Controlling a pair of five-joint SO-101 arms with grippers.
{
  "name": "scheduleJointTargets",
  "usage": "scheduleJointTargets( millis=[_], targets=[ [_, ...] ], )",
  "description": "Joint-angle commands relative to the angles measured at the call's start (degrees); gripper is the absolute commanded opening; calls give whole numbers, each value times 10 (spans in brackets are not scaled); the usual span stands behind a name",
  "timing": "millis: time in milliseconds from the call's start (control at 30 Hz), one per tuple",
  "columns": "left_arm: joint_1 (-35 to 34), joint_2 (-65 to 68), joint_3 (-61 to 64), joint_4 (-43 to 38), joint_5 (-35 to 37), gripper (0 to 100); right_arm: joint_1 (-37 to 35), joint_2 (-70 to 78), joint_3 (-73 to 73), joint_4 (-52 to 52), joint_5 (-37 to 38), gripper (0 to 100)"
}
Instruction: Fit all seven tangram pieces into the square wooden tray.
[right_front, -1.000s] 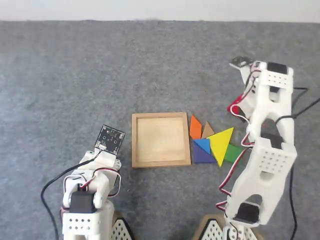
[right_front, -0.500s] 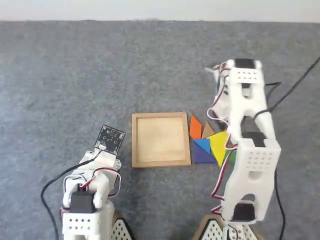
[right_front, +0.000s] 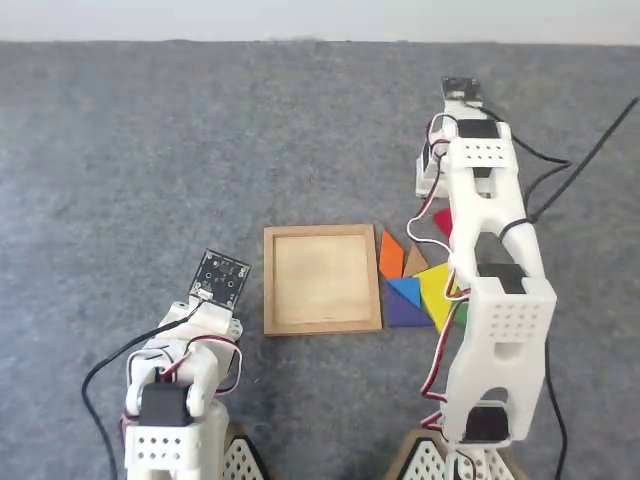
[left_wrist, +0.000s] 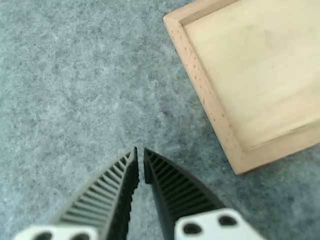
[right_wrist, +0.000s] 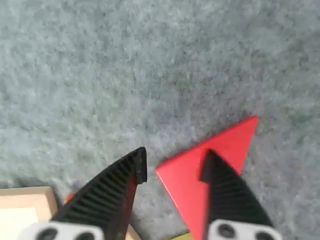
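So, lower left in the high view, the left gripper (left_wrist: 141, 167) sits pressed together, near the wooden tray (right_front: 322, 232) mid-frame. Further right, the right gripper (right_wrist: 175, 160) is spread over a corner of the red triangle (right_wrist: 187, 180).

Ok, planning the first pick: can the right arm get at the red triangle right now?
Probably yes: the right gripper is open right above the red triangle, one finger over it, the other over carpet beside its edge, nothing between.
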Motion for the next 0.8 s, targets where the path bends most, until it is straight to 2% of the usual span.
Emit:
scheduleJointTargets(
  millis=[0, 133, 200, 467, 767],
  targets=[
    [-3, -13, -5, 3, -4, 19, -7, -28, -1, -7, 25, 185],
    [-3, -13, -5, 3, -4, 19, 10, 7, -4, -3, 0, 326],
    [-3, -13, -5, 3, -4, 19, 15, 17, -4, -1, 1, 355],
    [-3, -13, -5, 3, -4, 19, 0, 24, -4, 0, 20, 355],
    [-3, -13, -5, 3, -4, 19, 24, 58, -6, 0, 25, 355]
  ],
)
